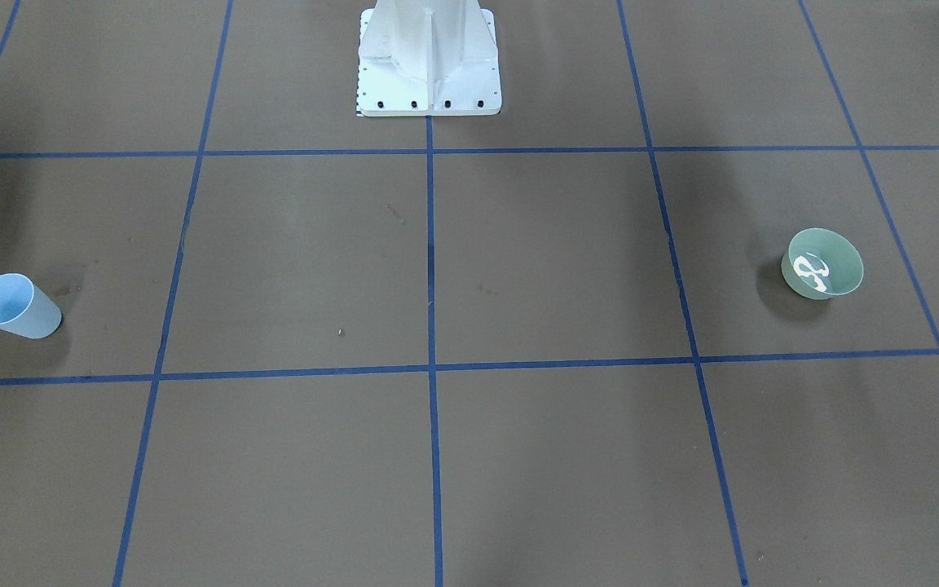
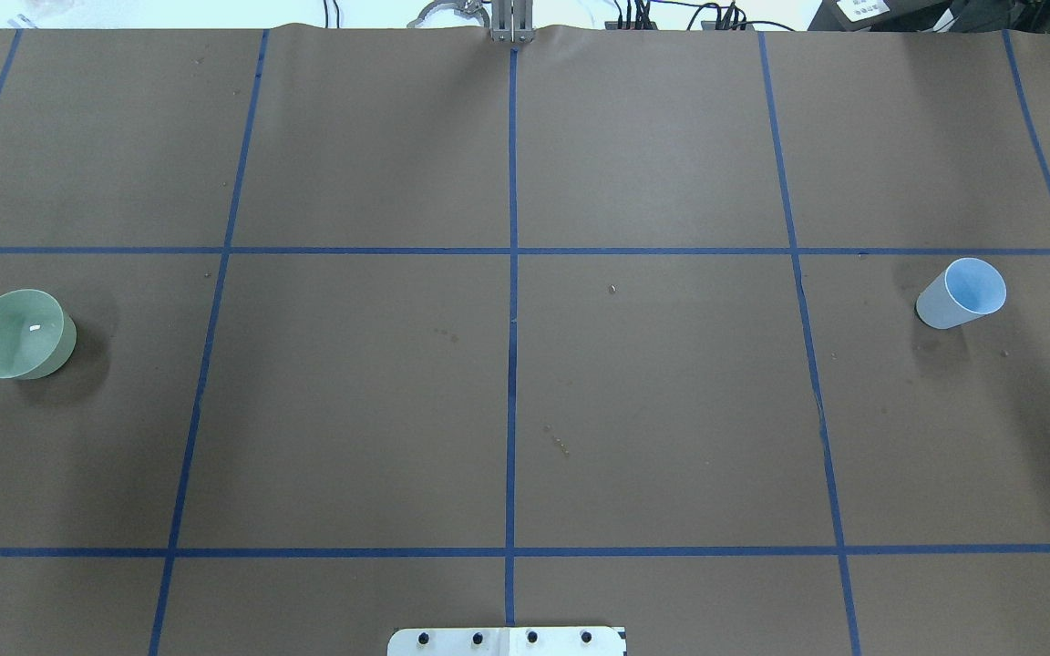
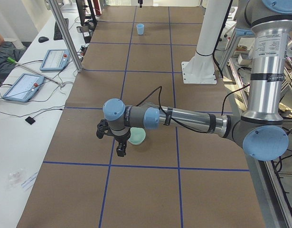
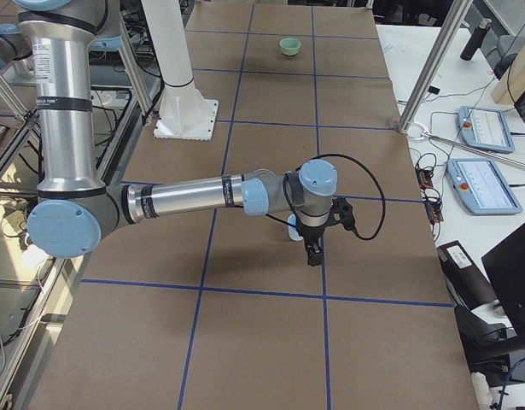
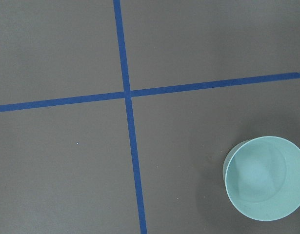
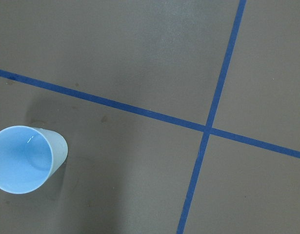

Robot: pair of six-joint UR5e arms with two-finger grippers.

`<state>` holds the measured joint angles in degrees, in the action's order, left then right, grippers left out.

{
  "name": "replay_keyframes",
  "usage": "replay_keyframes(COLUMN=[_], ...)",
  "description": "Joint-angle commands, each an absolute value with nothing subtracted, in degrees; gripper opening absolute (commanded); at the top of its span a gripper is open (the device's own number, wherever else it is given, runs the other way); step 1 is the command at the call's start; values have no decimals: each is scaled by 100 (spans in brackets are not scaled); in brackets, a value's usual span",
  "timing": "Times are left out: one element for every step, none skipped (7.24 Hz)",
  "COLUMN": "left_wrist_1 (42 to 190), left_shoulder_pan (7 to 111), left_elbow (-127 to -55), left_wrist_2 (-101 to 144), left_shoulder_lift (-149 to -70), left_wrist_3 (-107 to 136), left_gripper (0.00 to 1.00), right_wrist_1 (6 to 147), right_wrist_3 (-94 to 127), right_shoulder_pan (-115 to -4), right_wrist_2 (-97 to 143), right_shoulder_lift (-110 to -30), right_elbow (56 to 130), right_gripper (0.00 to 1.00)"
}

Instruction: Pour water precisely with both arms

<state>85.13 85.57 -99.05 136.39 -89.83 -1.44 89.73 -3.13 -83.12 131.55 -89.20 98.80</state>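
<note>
Two vessels are picked out from the front-facing camera. A blue cup (image 1: 17, 306) is stood at the robot's right, and a green bowl (image 1: 824, 261) is set well apart on the brown table (image 1: 315, 269), at the robot's left. White glints, taken for the water (image 1: 812, 274), are caught in the bowl.

From overhead the layout is mirrored, and one bright glint is seen in the bowl.

From the left end, the left arm (image 3: 183, 118) is seen stretched low, with the left gripper (image 3: 121, 151) hung just beside the bowl. It is empty, but its opening cannot be told.

From the right end, the right arm (image 4: 194, 196) is seen reached out, and the cup is partly hidden behind the right gripper (image 4: 313, 254). It is empty too, and its opening cannot be judged either.

From the left wrist, the bowl is looked into at lower right, near crossed blue tape (image 5: 125, 95).

From the right wrist, the upright cup is framed at lower left.
</note>
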Motion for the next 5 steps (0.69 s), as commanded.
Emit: replay_keyframes(left_wrist_1=[8508,8517,8508,8525,8525], left_shoulder_pan=[8561,8561,8552,8543,8543], left_elbow=[-10002,-10045,-10011,-9985,-10002], left_wrist_2=[13623,13623,13623,13623,13623], left_shoulder_lift=[-8878,-8860,-8859,-8868,-8868], left_wrist_3=[-141,-141,-141,-141,-141], left_gripper=[99,99,99,99,99], right_wrist_1=[8982,8982,8982,8982,8982], right_wrist_3=[-316,-316,-316,-316,-316], right_shoulder_pan=[-8393,-8394,-8385,-8385,-8385], right_wrist_2=[13166,13166,13149,13140,13131], right_shoulder_lift=[-8982,-8982,-9009,-8991,-8991], right_elbow=[9879,9862,9870,9888,9888], right_gripper=[100,100,100,100,100])
